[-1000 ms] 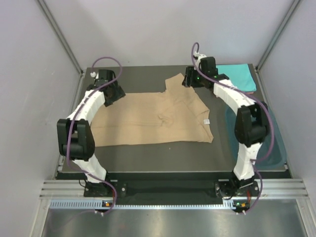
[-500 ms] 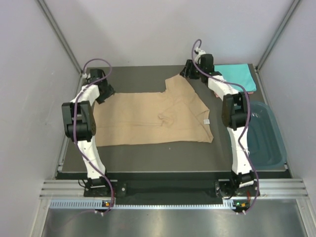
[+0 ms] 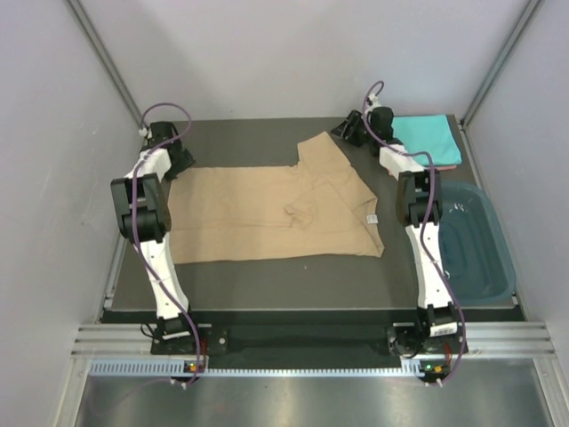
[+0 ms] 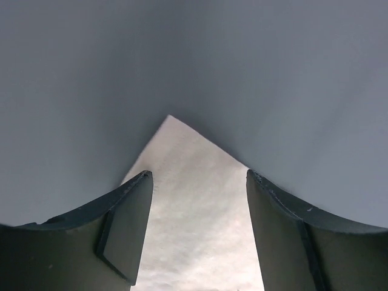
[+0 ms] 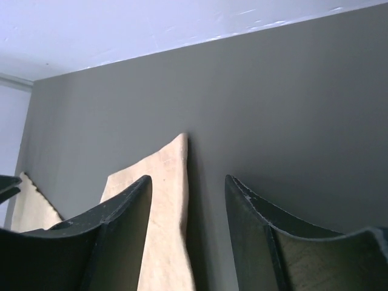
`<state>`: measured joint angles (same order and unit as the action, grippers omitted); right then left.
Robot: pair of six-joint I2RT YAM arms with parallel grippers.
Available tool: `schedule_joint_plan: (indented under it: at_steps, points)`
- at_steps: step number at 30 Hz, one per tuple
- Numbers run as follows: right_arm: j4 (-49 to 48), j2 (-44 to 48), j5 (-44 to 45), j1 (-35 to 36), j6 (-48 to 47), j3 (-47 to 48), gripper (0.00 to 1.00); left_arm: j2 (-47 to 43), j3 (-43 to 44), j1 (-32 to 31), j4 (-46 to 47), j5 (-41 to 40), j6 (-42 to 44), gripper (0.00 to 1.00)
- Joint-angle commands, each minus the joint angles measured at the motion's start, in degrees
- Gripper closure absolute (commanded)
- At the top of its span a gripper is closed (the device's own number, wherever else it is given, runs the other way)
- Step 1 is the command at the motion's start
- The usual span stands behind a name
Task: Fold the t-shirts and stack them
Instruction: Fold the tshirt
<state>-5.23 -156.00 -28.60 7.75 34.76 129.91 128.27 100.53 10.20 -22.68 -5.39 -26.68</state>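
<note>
We see both arms stretched well out over the table. The left arm runs up the left edge, and the left gripper sits low at the far-left corner of the tan t-shirt. The right arm reaches to the far side and turns leftward, so the right gripper sits just beside the part of that shirt that juts farthest back. In the left wrist view the fingers stand wide apart, with a pointed corner of pale cloth lying between them on the dark surface and nothing clasped. The right gripper's fingers are parted somewhat less. A narrow tan corner rises between them, nearer the left finger, and they too have hold of nothing. Whether any fingertip actually brushes the cloth we cannot tell from these angles. The tan t-shirt lies spread across the middle of the table as a broad, mostly flat sheet, with a bunched crease near its centre, its right part doubled over and a small white label showing near the right edge. The turquoise t-shirt lies folded in the far-right corner, beside the right gripper but apart from it — nearer along the right edge sits the dark teal tub.
</note>
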Motion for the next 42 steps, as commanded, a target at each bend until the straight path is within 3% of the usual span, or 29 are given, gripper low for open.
schedule_joint_plan:
  at_steps: [1,7,13,23,29,32,38,39,41,42]
  points:
    - [-5.13,-0.61,-1.02,1.04,2.06,3.95,0.49,1.28,3.35,1.32,0.53,-1.20,1.02,0.32]
    - [-3.82,-3.51,-0.67,2.18,2.85,6.06,0.53,0.76,4.59,1.49,-0.97,-5.94,0.05,0.32]
    - [-0.05,-3.96,0.73,2.18,4.35,6.24,0.57,1.55,7.75,1.49,-2.99,-11.40,5.22,0.33]
    - [1.63,-3.96,-1.90,2.36,4.09,5.80,0.56,5.15,9.07,1.93,-2.11,-2.88,8.48,0.37]
    - [0.49,-3.78,-2.42,2.27,3.64,5.80,0.65,6.56,9.60,1.93,-3.16,-2.00,7.25,0.40]
    - [-0.91,-3.87,-3.13,2.27,4.26,5.80,0.76,7.00,10.12,1.93,-3.43,-2.08,7.25,0.46]
    - [-3.37,-4.22,-3.39,2.27,5.31,5.71,0.98,7.52,12.76,1.93,-4.48,-1.21,7.08,0.75]
    - [-4.42,-4.22,-3.39,2.27,5.49,5.62,1.00,7.52,13.02,1.93,-4.66,-0.86,7.16,0.79]
    - [-6.09,-4.22,-4.00,2.18,6.02,5.36,1.00,7.87,14.33,1.93,-6.14,-0.85,7.60,1.00]
    - [-7.67,-4.05,-4.01,2.18,6.10,5.01,1.00,7.96,14.69,1.93,-6.50,-0.85,7.60,1.00]
